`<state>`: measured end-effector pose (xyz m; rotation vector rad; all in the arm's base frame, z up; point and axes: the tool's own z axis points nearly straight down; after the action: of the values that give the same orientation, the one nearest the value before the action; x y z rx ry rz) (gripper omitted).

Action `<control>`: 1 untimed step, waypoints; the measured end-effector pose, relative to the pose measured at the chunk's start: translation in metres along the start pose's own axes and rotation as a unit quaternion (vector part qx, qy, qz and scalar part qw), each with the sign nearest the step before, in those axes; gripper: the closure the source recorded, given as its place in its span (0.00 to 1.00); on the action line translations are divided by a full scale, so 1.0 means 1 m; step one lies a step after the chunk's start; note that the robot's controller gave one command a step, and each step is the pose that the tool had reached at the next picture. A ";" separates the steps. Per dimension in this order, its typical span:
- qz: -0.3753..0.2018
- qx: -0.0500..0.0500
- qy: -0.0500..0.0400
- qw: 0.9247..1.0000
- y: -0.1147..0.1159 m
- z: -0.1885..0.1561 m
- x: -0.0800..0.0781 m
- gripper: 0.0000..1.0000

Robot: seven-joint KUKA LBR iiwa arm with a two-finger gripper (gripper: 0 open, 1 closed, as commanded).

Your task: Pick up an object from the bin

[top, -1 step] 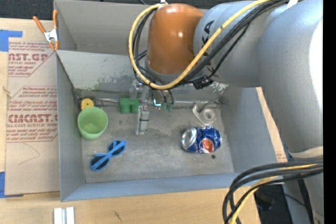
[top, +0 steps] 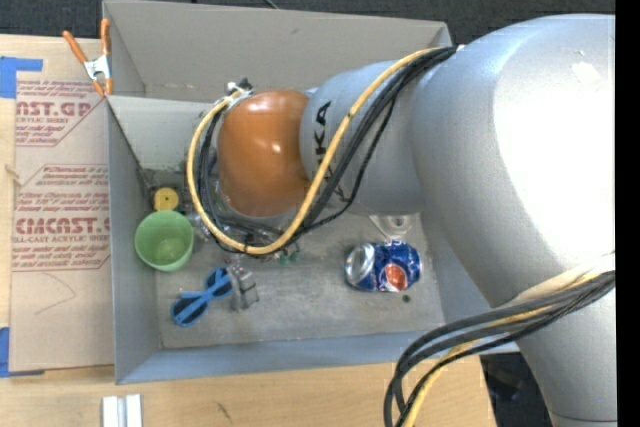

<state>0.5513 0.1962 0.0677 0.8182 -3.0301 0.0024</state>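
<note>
Blue looped plastic piece (top: 198, 302) lies at the lower left of the bin (top: 300, 310), with your gripper (top: 240, 287) down just beside its right end. You cannot tell whether the gripper is open, closed or gripping anything. A green cup (top: 164, 240) sits nearby.
</note>
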 end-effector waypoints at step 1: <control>-0.158 -0.002 -0.002 0.987 0.057 -0.002 0.008 0.00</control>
<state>0.5152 0.2413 0.0695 1.2887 -2.8649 -0.0055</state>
